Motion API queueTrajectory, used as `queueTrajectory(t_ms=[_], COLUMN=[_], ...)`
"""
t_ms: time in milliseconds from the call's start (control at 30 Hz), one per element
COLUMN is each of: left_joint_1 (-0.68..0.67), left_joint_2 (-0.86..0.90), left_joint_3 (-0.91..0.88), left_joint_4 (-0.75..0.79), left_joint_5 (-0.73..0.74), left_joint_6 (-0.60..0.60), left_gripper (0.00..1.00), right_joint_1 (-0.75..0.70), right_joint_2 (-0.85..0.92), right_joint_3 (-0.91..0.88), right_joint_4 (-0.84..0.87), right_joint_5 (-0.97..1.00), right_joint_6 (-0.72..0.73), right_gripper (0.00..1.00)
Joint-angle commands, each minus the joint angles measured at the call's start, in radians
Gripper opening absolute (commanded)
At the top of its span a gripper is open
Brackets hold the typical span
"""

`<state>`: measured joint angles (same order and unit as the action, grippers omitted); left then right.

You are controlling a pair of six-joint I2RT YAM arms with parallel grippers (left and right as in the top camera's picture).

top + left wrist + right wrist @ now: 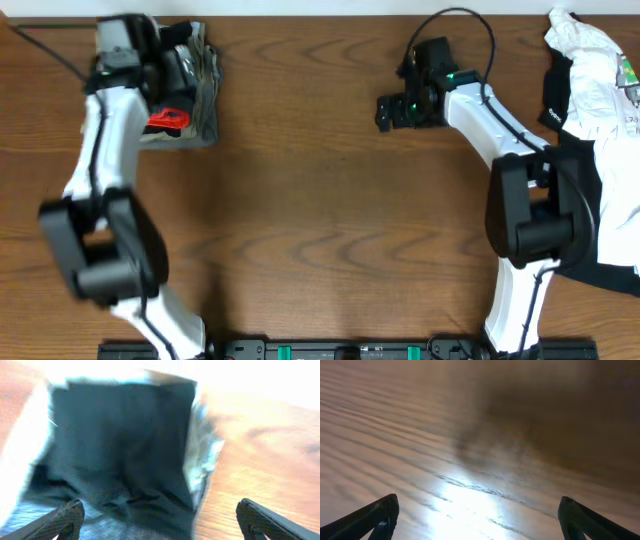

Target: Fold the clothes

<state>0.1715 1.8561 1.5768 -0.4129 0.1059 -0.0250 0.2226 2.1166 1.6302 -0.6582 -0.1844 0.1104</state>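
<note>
At the far left of the overhead view we see the left arm [95,170] reaching up the worktop [300,200] to its back left corner, where the clothes [195,120] lie as a small folded bundle of grey and black garments, with a red band [168,120] showing on the side nearest the arm. The wrist of that arm hangs over the bundle and hides part of it from above. In the left wrist view, which is blurred, the black fabric fills the middle of the picture, with a pale grey edge along its right side and bare wood beyond that. The left end effector [162,517] stands wide: one fingertip shows in each lower corner, the left one over the fabric and the right one over the wood, and we see nothing pinched between them. Moving right, the middle of the worktop is plain brown wood grain. The right arm [500,120] stretches from the front edge toward the back, well apart from the bundle. The right end effector [480,515] is also spread wide, its two dark fingertips far apart above bare, glossy wood, with nothing held. At the far right edge lies a crumpled white garment [590,70] with dark cloth [553,95] beside it
</note>
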Motion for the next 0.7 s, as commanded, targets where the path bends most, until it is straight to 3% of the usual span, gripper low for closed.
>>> queueTrajectory(t_ms=[0,200,400,667], left_joint_1=[0.002,0.002,0.002,0.002], left_joint_2=[-0.125,-0.271,-0.298,-0.294], left_joint_3=[0.006,0.005,0.005,0.003], left_joint_4=[-0.045,-0.164,-0.17,-0.171], left_joint_5=[0.006,0.006,0.006,0.006], left_joint_6=[0.024,0.025,0.025,0.025], left_gripper=[0.98,0.98,0.98,0.98], right_joint_1=[-0.007,-0.008,-0.008,-0.008], right_joint_2=[-0.162,-0.369,-0.541,-0.621], right_joint_3=[0.09,0.127,0.127,0.127], right_joint_4=[0.004,0.006,0.003,0.003], right_joint_5=[0.013,0.171,0.188,0.188], right_joint_6=[-0.093,-0.093,-0.093,-0.093], right_gripper=[0.99,0.99,0.99,0.99])
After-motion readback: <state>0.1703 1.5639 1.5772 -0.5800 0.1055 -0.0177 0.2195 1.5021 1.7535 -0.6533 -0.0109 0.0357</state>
